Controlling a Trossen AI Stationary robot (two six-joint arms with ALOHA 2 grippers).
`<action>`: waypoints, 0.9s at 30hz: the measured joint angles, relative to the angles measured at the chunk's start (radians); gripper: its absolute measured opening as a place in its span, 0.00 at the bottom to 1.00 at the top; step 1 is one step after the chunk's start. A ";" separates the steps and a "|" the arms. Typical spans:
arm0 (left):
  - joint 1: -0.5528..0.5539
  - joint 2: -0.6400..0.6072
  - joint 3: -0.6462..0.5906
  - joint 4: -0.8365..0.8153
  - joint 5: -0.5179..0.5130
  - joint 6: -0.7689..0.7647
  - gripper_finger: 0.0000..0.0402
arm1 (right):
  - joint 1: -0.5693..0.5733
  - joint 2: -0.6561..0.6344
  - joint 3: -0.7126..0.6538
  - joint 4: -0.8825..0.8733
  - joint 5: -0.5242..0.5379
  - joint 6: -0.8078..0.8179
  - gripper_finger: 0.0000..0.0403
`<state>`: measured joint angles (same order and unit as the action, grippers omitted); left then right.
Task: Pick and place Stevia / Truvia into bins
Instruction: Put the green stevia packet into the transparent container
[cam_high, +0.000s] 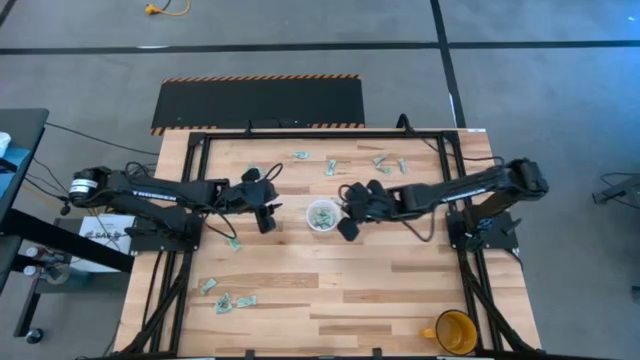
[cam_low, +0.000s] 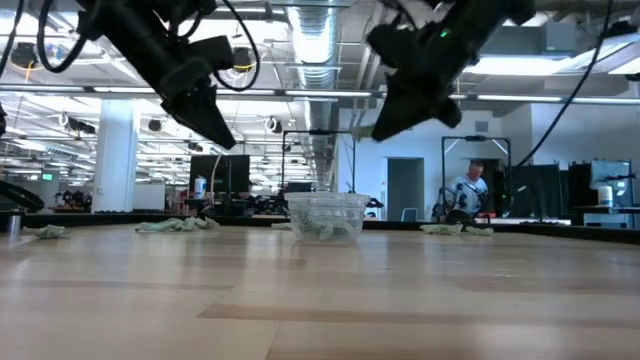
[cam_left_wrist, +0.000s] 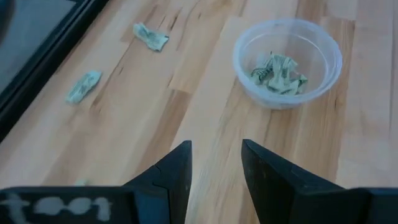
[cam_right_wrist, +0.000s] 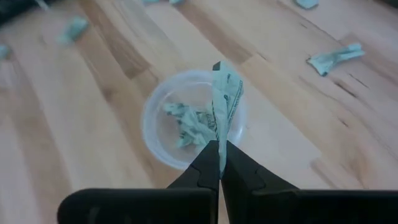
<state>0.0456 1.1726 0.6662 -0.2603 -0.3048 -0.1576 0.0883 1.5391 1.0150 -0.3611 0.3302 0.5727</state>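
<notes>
The right gripper is pinching one sachet between fully closed fingers, and the sachet is sticking out past the fingertips directly above the cup, which is sitting on the table near its middle. The sachet is a thin, creased paper strip, pale green and white; the cup is round, clear and whitish, with several crumpled sachets already lying in its bottom. The left gripper is hanging just beside the cup on the opposite side, its fingers parted with a narrow gap and gripping nothing. The table is light wooden planking with visible grain. More sachets are lying scattered loose, some near the far edge and some near the left front corner. The high view is showing a yellow-orange mug at the right front corner, which the wrist views miss. The low view is showing both grippers raised above the cup, clear of the tabletop, and a person in the room far behind.
</notes>
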 joint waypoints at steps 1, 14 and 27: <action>0.000 -0.002 0.001 -0.002 -0.003 -0.012 0.33 | -0.008 0.023 0.015 0.003 -0.006 -0.022 0.00; 0.058 -0.009 0.000 -0.323 -0.149 -0.278 0.33 | -0.047 0.191 0.121 0.004 -0.097 -0.165 0.01; 0.213 -0.008 0.000 -0.394 -0.174 -0.361 0.33 | -0.058 0.216 0.152 -0.023 -0.091 -0.268 0.23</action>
<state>0.2585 1.1641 0.6666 -0.6539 -0.4789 -0.5182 0.0307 1.7548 1.1671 -0.3838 0.2395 0.3051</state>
